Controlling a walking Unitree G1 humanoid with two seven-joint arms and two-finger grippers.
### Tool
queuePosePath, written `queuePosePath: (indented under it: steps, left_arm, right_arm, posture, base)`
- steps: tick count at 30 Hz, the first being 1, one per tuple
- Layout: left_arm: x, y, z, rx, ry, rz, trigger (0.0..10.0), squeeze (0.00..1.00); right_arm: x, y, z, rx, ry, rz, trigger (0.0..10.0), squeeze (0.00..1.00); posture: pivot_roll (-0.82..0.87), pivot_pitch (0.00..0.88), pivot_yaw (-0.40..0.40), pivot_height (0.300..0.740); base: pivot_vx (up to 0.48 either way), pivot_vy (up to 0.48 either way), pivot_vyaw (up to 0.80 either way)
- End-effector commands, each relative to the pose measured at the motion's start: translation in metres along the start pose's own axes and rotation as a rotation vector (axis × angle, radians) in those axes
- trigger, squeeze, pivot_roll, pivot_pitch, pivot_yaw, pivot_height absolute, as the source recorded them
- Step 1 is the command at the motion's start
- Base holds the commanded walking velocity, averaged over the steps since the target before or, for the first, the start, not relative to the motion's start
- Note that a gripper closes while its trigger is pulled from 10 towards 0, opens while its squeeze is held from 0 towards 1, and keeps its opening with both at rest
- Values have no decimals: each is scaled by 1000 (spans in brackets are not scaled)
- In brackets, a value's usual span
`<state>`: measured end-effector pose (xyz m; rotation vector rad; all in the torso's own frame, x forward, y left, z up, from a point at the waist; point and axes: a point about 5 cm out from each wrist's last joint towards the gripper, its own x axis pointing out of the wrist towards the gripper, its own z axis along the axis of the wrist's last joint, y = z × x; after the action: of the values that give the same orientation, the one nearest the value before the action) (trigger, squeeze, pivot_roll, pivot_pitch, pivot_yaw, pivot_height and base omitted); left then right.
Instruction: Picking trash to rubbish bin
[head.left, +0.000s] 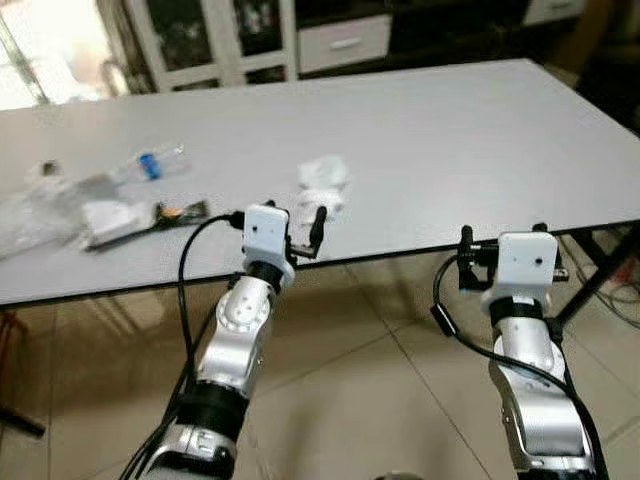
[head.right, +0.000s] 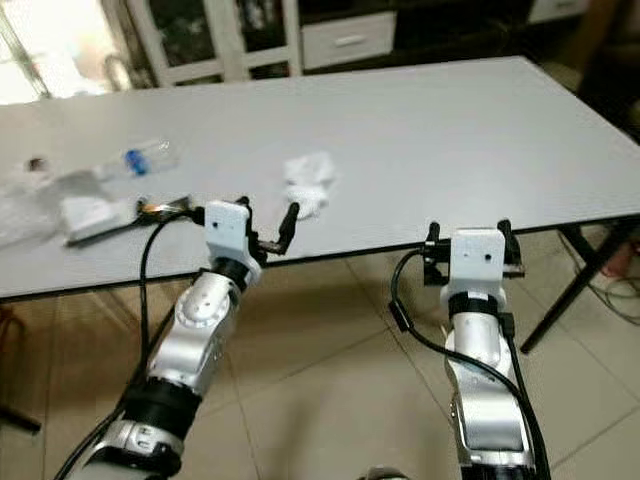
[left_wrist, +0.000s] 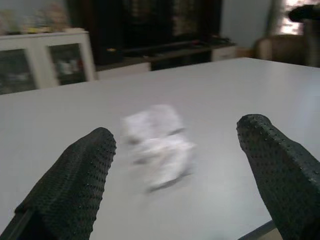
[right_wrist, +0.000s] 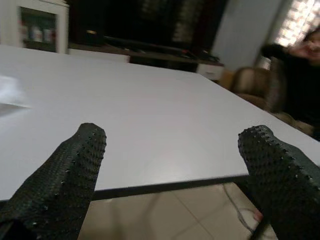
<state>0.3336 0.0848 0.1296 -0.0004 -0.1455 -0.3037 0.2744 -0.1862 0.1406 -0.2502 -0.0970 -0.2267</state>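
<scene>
A crumpled white paper (head.left: 322, 185) lies on the grey table (head.left: 450, 140) near its front edge. My left gripper (head.left: 278, 214) hovers at that edge just short of the paper, open, and the left wrist view shows the paper (left_wrist: 157, 145) between and beyond the empty fingers (left_wrist: 75, 180). At the table's left lie a plastic bottle (head.left: 150, 163) with a blue label, a clear plastic bag (head.left: 30, 210), a white packet (head.left: 112, 220) and a dark wrapper (head.left: 182, 211). My right gripper (head.left: 502, 232) is open at the front edge further right, facing bare tabletop.
White cabinets and a drawer unit (head.left: 340, 42) stand behind the table. A black table leg (head.left: 600, 280) slants down at the right over the tiled floor (head.left: 380, 340). A person in dark clothes (right_wrist: 300, 60) is beyond the table's right end.
</scene>
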Motion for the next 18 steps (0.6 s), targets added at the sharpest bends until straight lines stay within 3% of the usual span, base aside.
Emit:
queuePosePath:
  steps: [1,11,18]
  left_arm:
    - [-1,5,2,8,-5,2,10000,0]
    - [-1,7,3,15,-2,11,10000,0]
    - [-1,10,2,25,12,31,10000,0]
  right_arm:
    - [-1,2,1,0,3,2,10000,0]
    - [-2,4,0,10,5,2,10000,0]
    - [-2,8,1,17,4,15,10000,0]
  posture:
    - [-124,54,65,740]
    - [-118,54,75,740]
    - [-115,53,77,740]
  base:
    - [480,0,0]
    - [460,0,0]
    - [331,0,0]
